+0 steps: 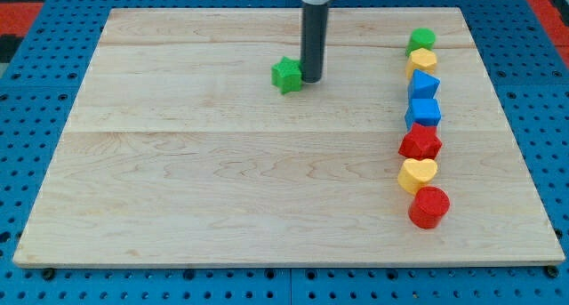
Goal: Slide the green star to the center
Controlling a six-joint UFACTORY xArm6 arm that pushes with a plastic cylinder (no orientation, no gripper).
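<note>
Upright rod descending from the view's top, my tip (312,79) touching the green star's (286,75) right side on the bench (222,180); no hand is fitted, so nothing is grasped.

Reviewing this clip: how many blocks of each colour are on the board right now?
Green: 2, the green star beside my tip and a green block
Yellow: 2
Blue: 2
Red: 2
Total: 8
</note>
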